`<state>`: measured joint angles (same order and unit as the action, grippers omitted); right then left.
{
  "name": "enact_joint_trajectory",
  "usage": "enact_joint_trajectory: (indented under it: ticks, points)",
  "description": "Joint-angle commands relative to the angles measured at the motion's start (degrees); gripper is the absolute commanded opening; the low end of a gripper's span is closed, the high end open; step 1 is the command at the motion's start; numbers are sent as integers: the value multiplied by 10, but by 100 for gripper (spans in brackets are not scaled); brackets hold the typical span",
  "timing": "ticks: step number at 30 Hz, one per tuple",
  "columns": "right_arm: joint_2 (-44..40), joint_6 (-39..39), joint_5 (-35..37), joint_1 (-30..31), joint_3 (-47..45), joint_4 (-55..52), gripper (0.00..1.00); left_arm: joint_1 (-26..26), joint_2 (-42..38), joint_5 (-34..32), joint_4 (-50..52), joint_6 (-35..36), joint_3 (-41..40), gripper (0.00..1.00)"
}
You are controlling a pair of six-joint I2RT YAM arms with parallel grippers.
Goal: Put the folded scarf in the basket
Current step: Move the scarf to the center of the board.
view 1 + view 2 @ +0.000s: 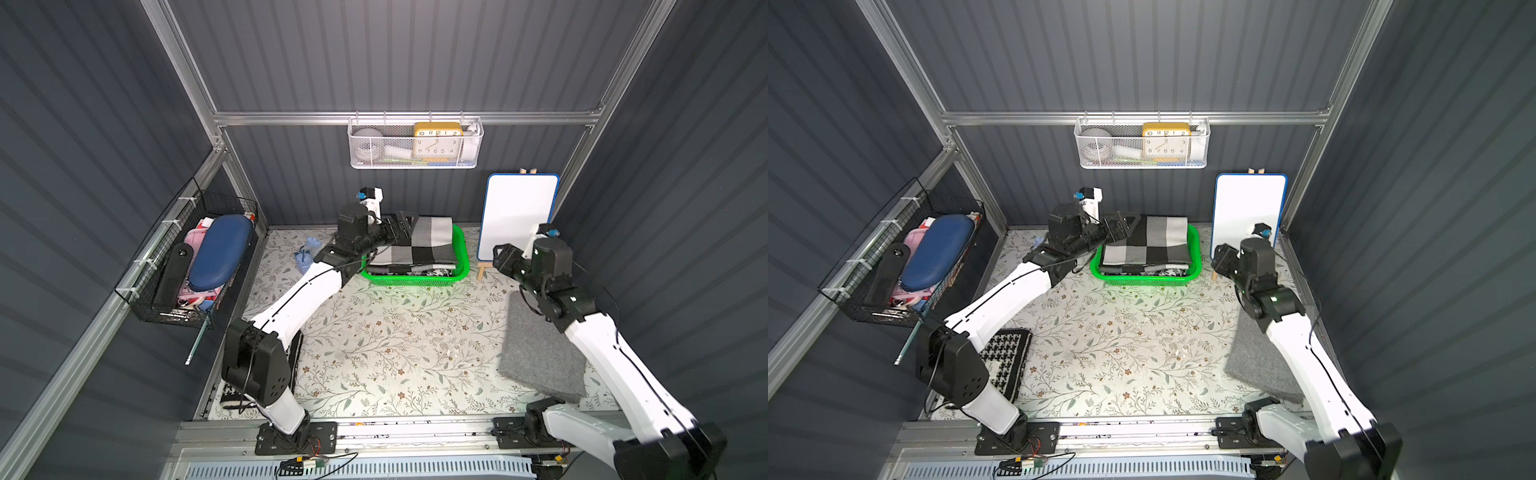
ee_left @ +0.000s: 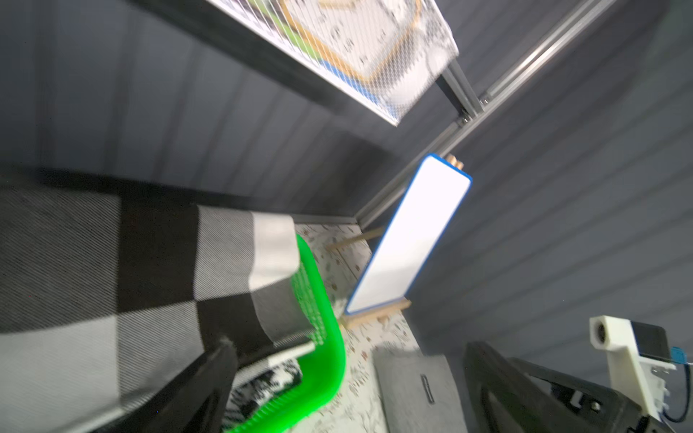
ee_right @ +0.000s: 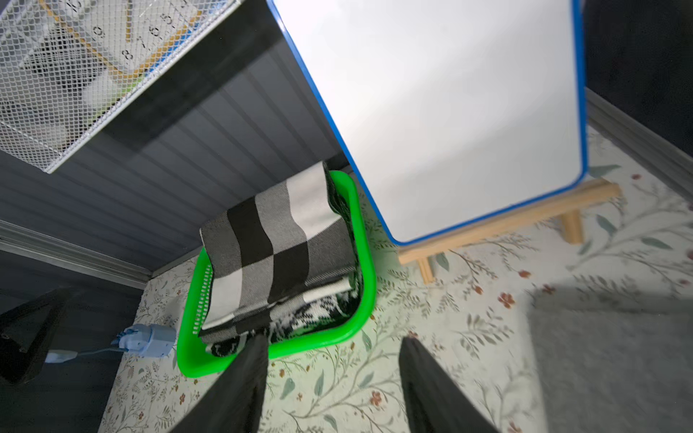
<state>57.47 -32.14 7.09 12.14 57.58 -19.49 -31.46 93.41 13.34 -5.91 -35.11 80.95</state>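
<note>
Bright green, perforated: basket (image 1: 411, 281), upper centre in both top views.
Large checks of black, mid-grey and off-white: scarf (image 1: 424, 245).
Small black-and-white figure: knit cloth (image 1: 436, 272) under it; likewise folded cloth (image 1: 1007, 361), lower left in a top view.
Pale ground, green leaf sprigs, brown-red flowers: table cover (image 1: 395, 340).
Plain grey: felt mat (image 1: 536, 353), right.
White face, blue frame: board (image 1: 517, 216); pale wood: easel (image 1: 482, 270).
Yellow case, white dial: clock (image 1: 436, 137), in white mesh basket (image 1: 365, 160).
Navy: case (image 1: 220, 253), in black wire basket (image 1: 174, 318).
</note>
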Motion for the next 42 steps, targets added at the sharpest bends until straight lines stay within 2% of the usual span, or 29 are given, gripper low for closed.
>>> enact_joint_trajectory:
  ticks: [1,6,12,16,20,24,29,34,39,42]
  points:
    - [-88,-47,51,0,-71,-62,61,-48,-25,0,-28,-45,-77,99]
    - [-232,-87,87,0,-162,-136,62,-146,-35,-17,-68,-91,-155,99]
    - [-350,-175,110,-1,-216,-228,61,-248,7,-9,-103,-148,-198,96]
    - [-395,-215,99,0,-244,-235,60,-316,66,-6,-114,-160,-179,94]
    - [-397,-231,94,0,-245,-228,59,-361,143,20,-112,-181,-140,91]
    - [-387,-230,93,0,-232,-229,59,-379,207,63,-160,-216,-136,88]
    - [-388,-237,80,0,-230,-235,58,-394,291,99,-168,-226,-83,81]
    - [-404,-243,78,0,-231,-252,58,-398,337,106,-176,-248,-56,75]
    - [-421,-245,83,0,-235,-265,58,-399,349,91,-174,-258,-32,62]
    - [-426,-243,85,0,-239,-269,58,-399,341,76,-163,-254,-33,49]
